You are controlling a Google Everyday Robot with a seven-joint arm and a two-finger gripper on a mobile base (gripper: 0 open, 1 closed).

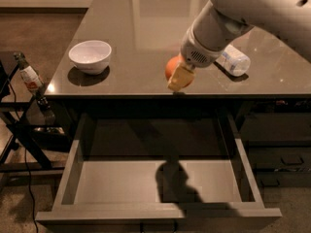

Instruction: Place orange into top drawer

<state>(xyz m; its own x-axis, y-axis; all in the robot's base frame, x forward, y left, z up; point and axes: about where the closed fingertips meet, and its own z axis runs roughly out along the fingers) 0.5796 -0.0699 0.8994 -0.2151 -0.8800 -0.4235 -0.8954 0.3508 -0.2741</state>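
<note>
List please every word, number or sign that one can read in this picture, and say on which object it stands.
No text is readable here.
Clear bottle lying on the table: label too blurred to read.
Small bottle at the left edge: red and white label, too blurred to read.
Gripper, at the orange near the table's front edge: no marking visible.
</note>
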